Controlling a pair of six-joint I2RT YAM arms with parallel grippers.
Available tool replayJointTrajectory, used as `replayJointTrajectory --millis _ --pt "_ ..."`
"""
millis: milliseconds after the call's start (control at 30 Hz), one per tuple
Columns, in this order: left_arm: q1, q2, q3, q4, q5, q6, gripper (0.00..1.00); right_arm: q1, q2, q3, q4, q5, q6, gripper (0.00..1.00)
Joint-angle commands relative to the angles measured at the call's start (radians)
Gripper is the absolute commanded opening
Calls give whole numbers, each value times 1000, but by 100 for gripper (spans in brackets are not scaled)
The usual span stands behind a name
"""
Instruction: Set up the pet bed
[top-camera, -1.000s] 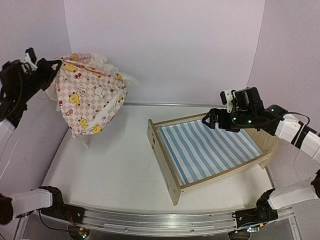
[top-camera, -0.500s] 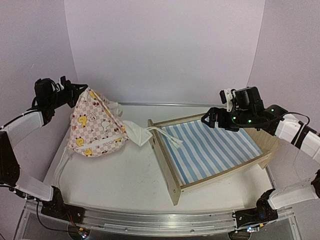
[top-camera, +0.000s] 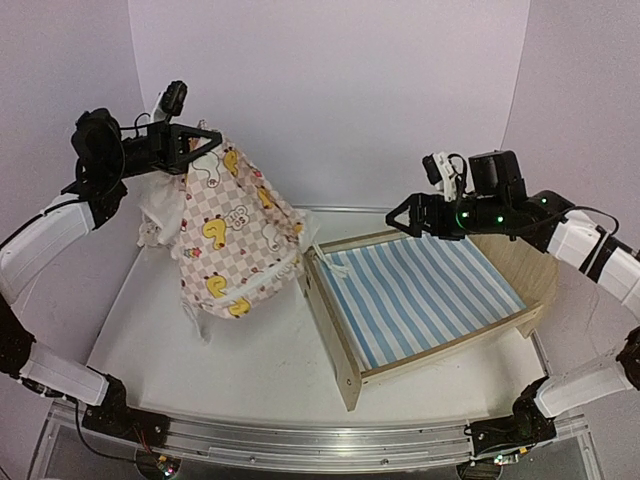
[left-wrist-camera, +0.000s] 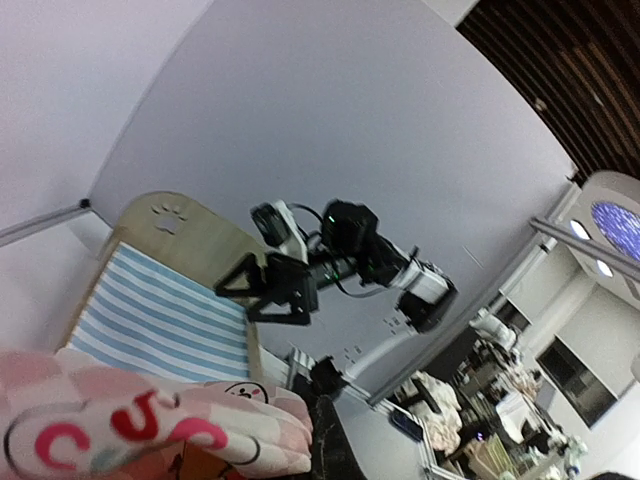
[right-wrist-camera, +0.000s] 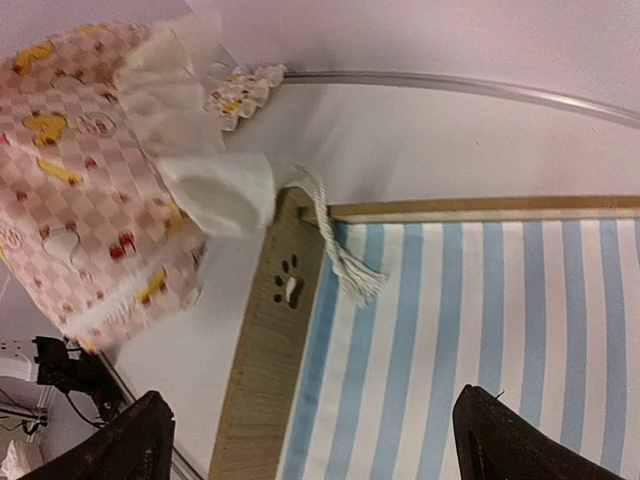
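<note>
The small light plywood pet bed with a blue-and-white striped fabric base (top-camera: 420, 300) stood on the right half of the white table (top-camera: 230, 370). The left gripper (top-camera: 212, 140) was clamped shut on a pink checkered duck-print ruffled cover (top-camera: 230, 240) hanging over the table's left half, its white cord (right-wrist-camera: 335, 240) trailing across the bed's end board. The right gripper (top-camera: 398, 218) hovered over the bed's far edge, jaws spread wide and empty.

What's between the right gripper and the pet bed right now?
Nothing visible blocks it. The open right gripper hangs above the pet bed. Only a white cord from the duck-print cover, held by the left gripper, lies across its end board.
</note>
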Motion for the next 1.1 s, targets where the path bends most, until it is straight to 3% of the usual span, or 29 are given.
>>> replayJointTrajectory --millis 0,200,400,567,700,800,967,1067 --pt "-115 21 145 65 125 65 0 5 16 116 84 -105 -26 98" --pt "-180 25 323 63 146 59 0 5 -1 116 102 -78 10 98" --pt "-230 18 297 62 77 91 0 5 -76 67 107 -14 30 98" --pt "-348 263 302 65 48 56 0 5 -111 17 115 25 45 98" --pt "-404 547 406 68 98 -48 0 5 -128 -58 111 109 46 98" --pt "-427 633 406 65 97 -54 0 5 -132 -93 72 151 -4 98" --pt "-431 610 326 -57 35 77 0 5 -119 -136 70 48 -140 98" --pt "-429 574 289 -138 0 157 0 14 -43 -92 69 -106 -215 98"
